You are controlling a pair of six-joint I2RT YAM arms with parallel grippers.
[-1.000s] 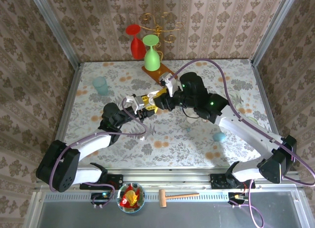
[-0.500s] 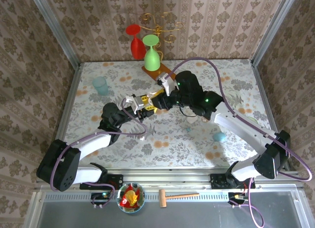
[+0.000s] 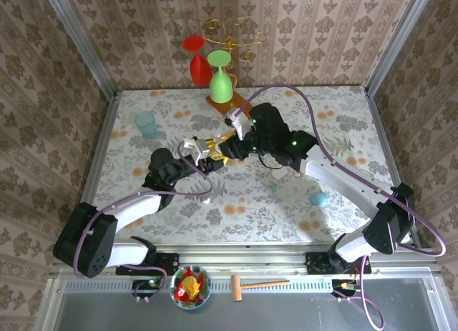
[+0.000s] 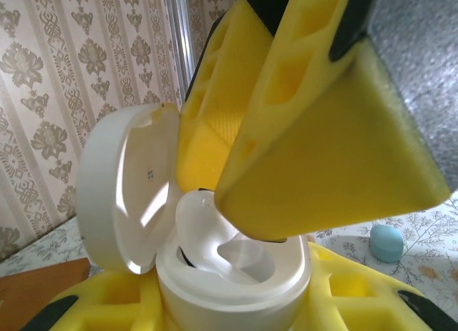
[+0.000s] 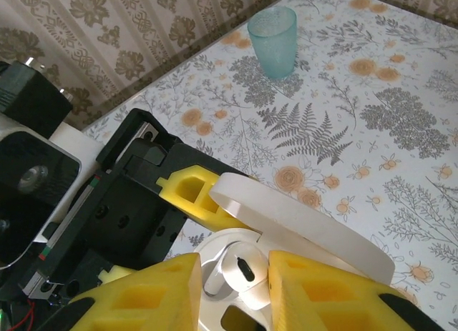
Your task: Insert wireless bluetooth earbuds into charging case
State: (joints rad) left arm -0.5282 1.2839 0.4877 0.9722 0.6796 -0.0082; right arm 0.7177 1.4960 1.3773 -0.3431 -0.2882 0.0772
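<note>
Left claw [image 3: 202,151] clasps the open case [image 4: 236,282]; right claw [image 5: 236,292], at the case's 3 o'clock, pinches an earbud [image 5: 242,270] above it.

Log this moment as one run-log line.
left hand: shut on charging case, lid open | right hand: shut on earbud, at case mouth | stage: insertion

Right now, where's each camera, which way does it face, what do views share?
Top external: above, behind the robot, looking down on the table; both arms, left gripper facing right gripper.
Left wrist: on that wrist, facing the open charging case between its fingers.
Right wrist: on that wrist, looking down at the earbud between its fingers.
Shared: the case, in both wrist views.
</note>
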